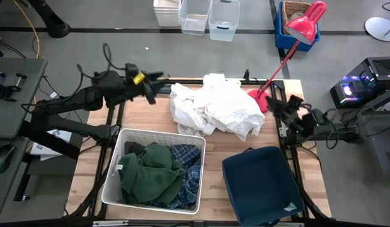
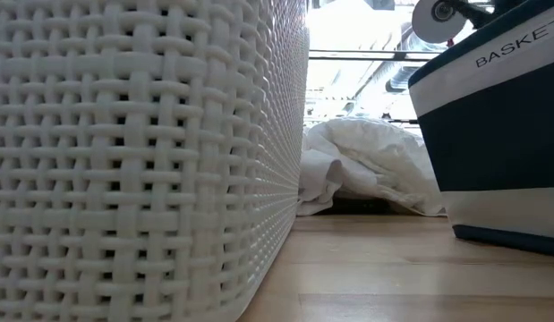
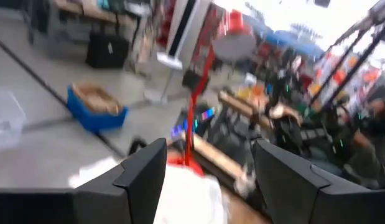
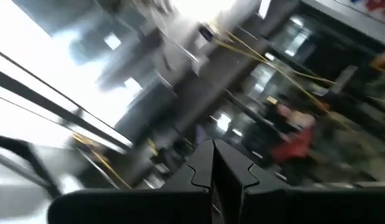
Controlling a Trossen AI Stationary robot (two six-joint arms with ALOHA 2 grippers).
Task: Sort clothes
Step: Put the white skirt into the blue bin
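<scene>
A pile of white pieces (image 1: 218, 107) lies on the wooden table at the far middle; it also shows in the low view (image 2: 366, 170). The dark green garment (image 1: 147, 173) and the blue-and-white plaid shirt (image 1: 185, 170) lie inside the white plastic bin (image 1: 119, 165). The navy fabric bin (image 1: 261, 186) stands at the near right, with nothing showing inside. My left gripper (image 1: 158, 85) is open and empty above the table's far left edge, beside the white pile (image 3: 180, 193). My right gripper (image 1: 275, 104) is shut and empty at the table's far right, next to the pile.
A red desk lamp (image 1: 295, 34) has its base at the table's far right corner. Clear plastic boxes (image 1: 207, 16) and a blue crate (image 1: 289, 25) stand on the floor beyond the table. Bare wood shows between the two bins (image 1: 213, 183).
</scene>
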